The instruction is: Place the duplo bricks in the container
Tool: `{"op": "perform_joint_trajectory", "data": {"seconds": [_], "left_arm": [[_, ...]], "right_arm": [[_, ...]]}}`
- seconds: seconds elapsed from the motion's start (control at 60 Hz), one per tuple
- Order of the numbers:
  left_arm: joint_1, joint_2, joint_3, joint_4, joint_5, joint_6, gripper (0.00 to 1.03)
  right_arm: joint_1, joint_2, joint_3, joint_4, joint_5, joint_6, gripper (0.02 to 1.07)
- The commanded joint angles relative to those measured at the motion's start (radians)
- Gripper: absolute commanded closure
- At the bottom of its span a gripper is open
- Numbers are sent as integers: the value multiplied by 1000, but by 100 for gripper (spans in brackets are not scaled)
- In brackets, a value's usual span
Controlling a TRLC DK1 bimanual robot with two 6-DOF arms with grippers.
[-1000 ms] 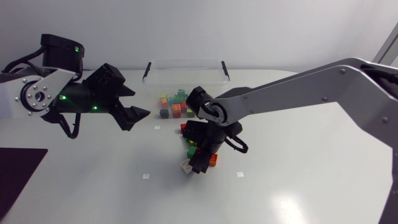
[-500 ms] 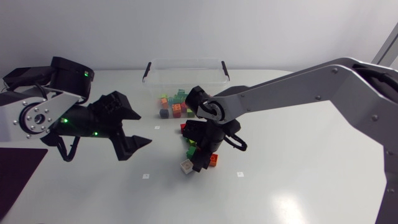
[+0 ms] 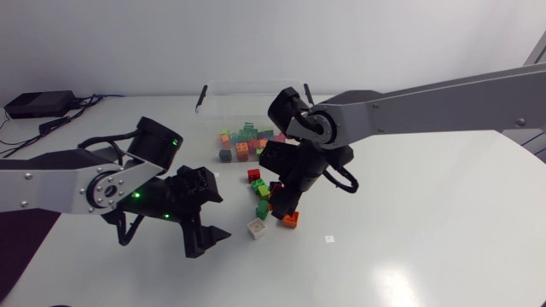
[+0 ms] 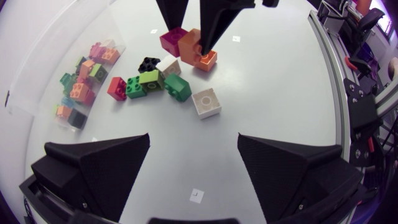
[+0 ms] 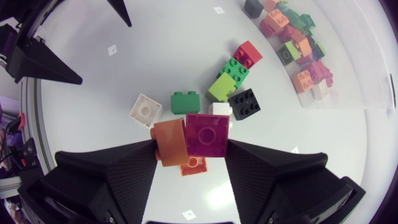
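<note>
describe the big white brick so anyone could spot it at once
Start at the clear plastic container at the table's far side; loose coloured bricks lie in front of it. At that cluster's edge farthest from the container, beside a dark green brick, sits the square white brick, pale against its coloured neighbours.

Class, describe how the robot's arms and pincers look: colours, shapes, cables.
Both arms have silver-grey links and black joints. The left arm shows green lights and a black cable; the right arm carries a black cable. The left pincer and right pincer are matte black, each with two broad wedge-shaped fingers.
</note>
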State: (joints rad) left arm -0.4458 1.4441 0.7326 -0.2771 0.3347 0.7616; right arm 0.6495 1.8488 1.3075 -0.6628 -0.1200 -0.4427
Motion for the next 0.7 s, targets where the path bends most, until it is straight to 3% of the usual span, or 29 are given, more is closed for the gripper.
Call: {"op": "perform_joint_trajectory", "data": {"seconds": [0.0,0.317,0.683], "left_arm": [[-28,61,-19,33,1,-22,5],[-108,180,-1,136,-49,-120,6],[-114,197,11,156,-52,-154,6]], "right_arm": [[-19,-30,18,-23,-3,2,54],[-83,-30,162,-27,-18,44,54],[-151,66,421,-4,-61,173,58]]}}
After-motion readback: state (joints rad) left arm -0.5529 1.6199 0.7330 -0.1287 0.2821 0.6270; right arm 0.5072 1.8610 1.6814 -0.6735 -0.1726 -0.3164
